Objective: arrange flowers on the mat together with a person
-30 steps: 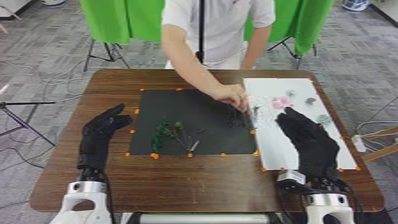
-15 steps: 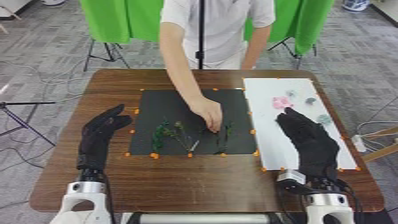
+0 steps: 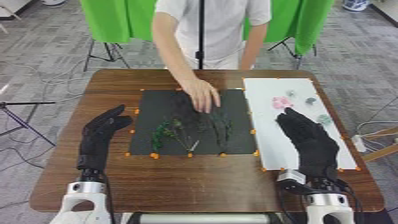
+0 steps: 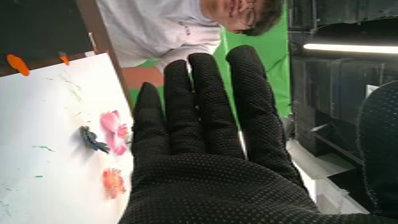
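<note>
Fingers: on your right hand (image 4: 209, 190) they are straight, tips slightly apart, holding nothing; your left hand (image 3: 99, 134) has curled fingers.
Right-side sprig (image 3: 226, 129): it now lies on the mat's right part, near the other greenery (image 3: 158, 136); a second ago the person's fingers were on it there.
Person's hand (image 3: 202, 95): it has drawn back from the middle of the black mat (image 3: 204, 146) to hang over its far half (whether it holds anything, I can't tell).
Pink flower (image 3: 282, 103): unmoved on the white sheet (image 3: 275, 135), awaiting placement.
Your arms: both unchanged, right hand over the sheet, left beside the mat.
Meaning: the stems look nearly set, so blossoms probably come next; let the person's hand clear before you cross.
</note>
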